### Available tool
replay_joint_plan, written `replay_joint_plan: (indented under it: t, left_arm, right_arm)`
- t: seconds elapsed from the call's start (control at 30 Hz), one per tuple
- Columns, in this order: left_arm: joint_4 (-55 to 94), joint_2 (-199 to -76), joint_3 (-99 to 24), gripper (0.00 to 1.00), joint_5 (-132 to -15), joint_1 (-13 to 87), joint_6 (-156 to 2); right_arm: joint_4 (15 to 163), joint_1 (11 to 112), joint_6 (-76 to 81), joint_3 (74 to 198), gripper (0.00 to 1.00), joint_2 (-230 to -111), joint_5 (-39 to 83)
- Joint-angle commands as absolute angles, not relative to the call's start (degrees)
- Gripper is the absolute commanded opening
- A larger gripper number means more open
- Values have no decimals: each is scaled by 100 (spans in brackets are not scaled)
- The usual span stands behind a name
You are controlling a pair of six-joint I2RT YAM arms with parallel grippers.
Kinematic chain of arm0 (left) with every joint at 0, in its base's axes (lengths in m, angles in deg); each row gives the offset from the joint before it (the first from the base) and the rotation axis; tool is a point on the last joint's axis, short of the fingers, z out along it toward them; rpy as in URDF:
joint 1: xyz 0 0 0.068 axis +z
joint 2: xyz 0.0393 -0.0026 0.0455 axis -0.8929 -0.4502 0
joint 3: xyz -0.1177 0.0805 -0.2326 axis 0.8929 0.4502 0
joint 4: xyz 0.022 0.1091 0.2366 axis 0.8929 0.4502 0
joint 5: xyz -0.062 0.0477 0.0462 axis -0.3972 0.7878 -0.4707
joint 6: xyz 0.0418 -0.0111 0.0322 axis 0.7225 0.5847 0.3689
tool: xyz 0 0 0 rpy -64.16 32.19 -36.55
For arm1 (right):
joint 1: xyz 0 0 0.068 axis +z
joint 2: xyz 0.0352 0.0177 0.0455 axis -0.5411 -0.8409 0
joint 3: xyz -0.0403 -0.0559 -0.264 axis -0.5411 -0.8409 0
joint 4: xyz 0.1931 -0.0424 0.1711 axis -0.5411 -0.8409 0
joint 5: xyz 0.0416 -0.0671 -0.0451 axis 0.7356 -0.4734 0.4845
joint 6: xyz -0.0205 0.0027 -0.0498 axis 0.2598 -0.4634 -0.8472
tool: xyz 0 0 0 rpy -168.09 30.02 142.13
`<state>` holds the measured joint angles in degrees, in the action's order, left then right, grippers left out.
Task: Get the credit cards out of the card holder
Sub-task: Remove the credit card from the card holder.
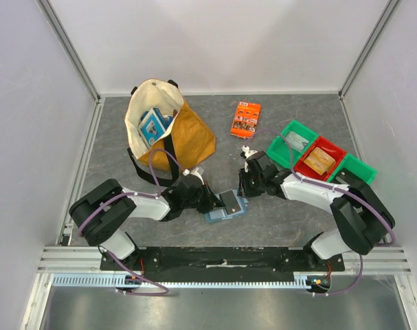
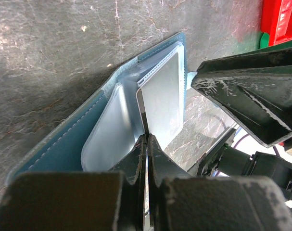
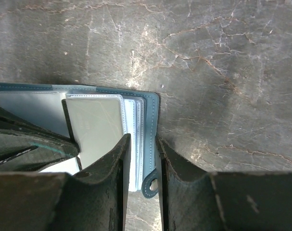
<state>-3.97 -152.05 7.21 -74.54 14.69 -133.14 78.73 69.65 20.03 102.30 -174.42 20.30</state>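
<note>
Overhead, I am seeing the card holder [image 1: 220,215] lying open on the grey table [image 1: 297,220], between the two arms; the left gripper [image 1: 217,204] and the right gripper [image 1: 244,194] are both reaching down onto it, and a dark credit card [image 1: 230,200] is showing on top of its pages. Through the left wrist camera, I am watching that arm's fingers [image 2: 136,161] pressing together, pinching the near edge of the credit card, which is sitting just beside a clear pocket [image 2: 109,130]. Through the right wrist camera, the right fingers [image 3: 109,168] are standing a little apart, open over the holder's outer edge by its tab [image 3: 150,185]; the card is lying just left of them.
</note>
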Motion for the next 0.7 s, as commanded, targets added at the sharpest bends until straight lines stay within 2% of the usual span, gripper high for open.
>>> replay_joint_plan:
  t: [0.0,0.43,0.67]
  left_arm:
    - [-403,-15238,743,2,-7530,1490,-13589]
    - [-280,-15238,629,2,-7521,1499,-13492]
    - [-288,-15265,611,2,-7539,1499,-13492]
  right_arm:
    - [7846,6941,1943,10262,34,-17131,2119]
    - [7890,6941,1837,10271,35,-17570,2418]
    - [7847,6941,1767,10245,29,-17754,2357]
